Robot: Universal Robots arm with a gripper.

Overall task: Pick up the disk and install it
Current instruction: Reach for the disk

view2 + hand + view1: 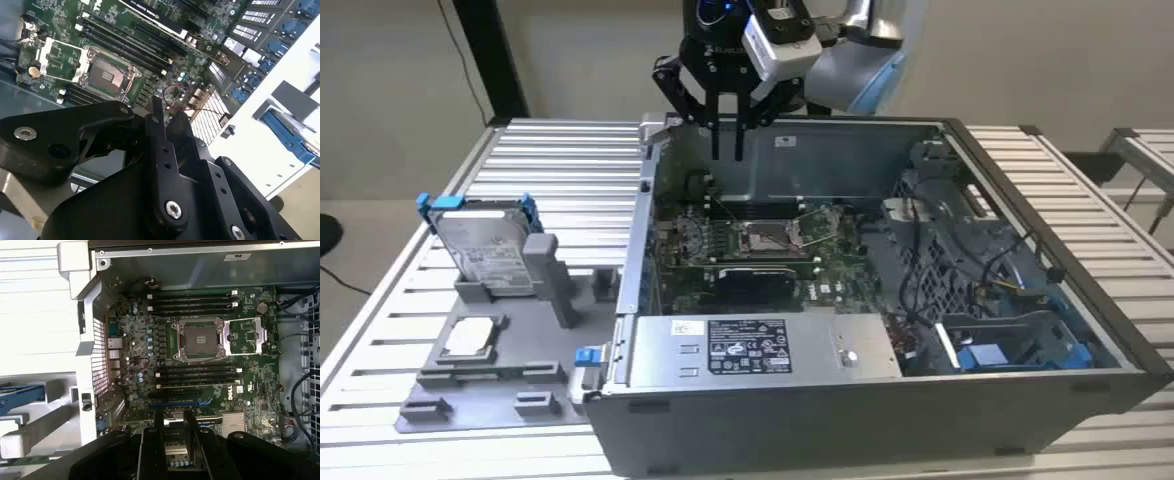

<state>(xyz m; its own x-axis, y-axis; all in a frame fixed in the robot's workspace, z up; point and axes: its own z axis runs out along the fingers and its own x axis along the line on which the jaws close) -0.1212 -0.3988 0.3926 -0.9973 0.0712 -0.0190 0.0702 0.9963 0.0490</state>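
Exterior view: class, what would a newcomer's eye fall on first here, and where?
The big open computer case sits in the middle, its green circuit board bare. The black gripper hangs over its far wall. On the exterior view's left, the disk in its blue frame stands in a grey holder.

Even, diffuse overhead light fills the exterior view, leaving the slatted table bright and nearly washed out at the far left. The open computer case throws soft shade over its own interior, so the motherboard sits dim, with no hard shadow edges. In the first wrist view the pale table overexposes, while the case's far wall shows a mild sheen. In both wrist views the black gripper is a dark, slightly soft mass close to the lens, with small highlights on its screws.
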